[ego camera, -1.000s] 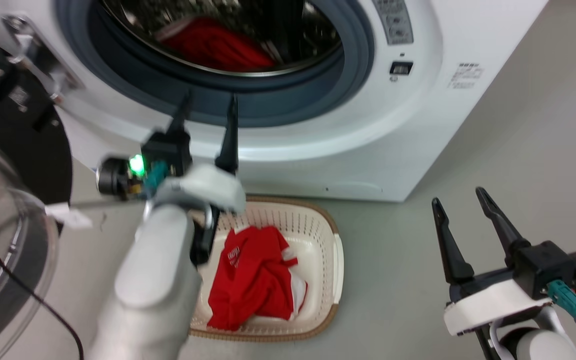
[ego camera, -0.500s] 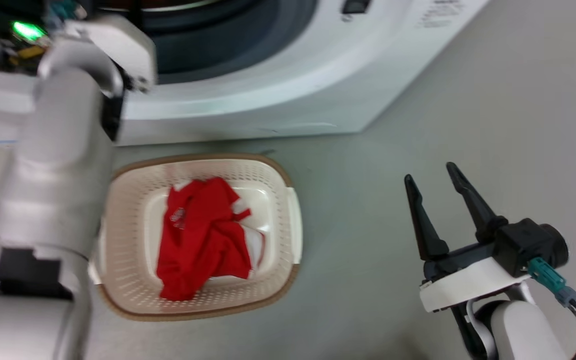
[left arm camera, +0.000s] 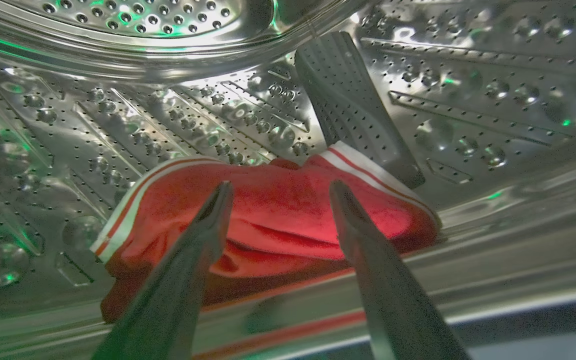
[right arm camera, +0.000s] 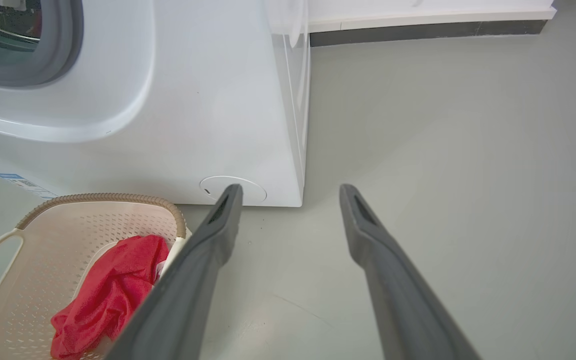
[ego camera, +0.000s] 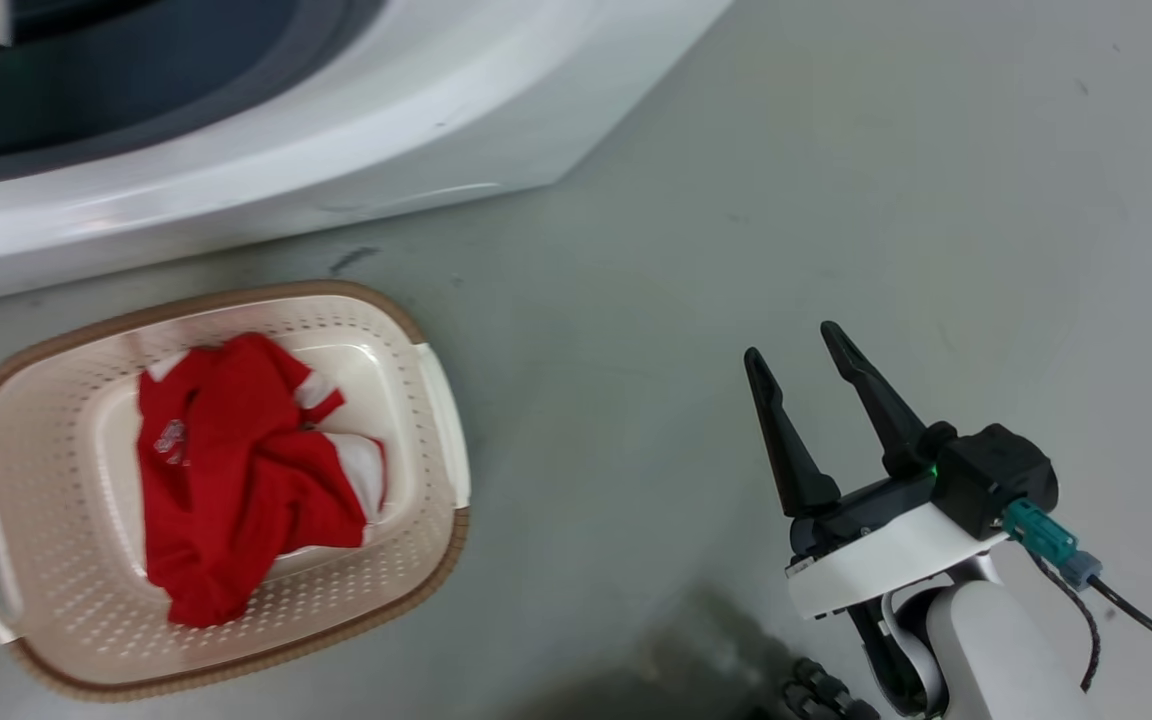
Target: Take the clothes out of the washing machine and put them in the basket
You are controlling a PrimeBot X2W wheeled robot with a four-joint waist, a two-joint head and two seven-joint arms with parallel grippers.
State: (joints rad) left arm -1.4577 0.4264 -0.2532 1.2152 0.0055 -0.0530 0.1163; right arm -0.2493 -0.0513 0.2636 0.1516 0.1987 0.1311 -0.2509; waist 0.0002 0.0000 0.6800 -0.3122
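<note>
Your left gripper (left arm camera: 280, 185) is in the drum (left arm camera: 208, 120), one red piece is in the basket (ego camera: 56, 400)

Left fingers are spread with nothing between them, tips at the red striped garment (left arm camera: 268, 215) on the drum's bottom; can't tell if they touch. Your right gripper (ego camera: 789, 342) hangs spread and empty over the floor (ego camera: 736, 200). The basket holds the other red garment (ego camera: 236, 480), just before the washing machine (ego camera: 236, 190).
</note>
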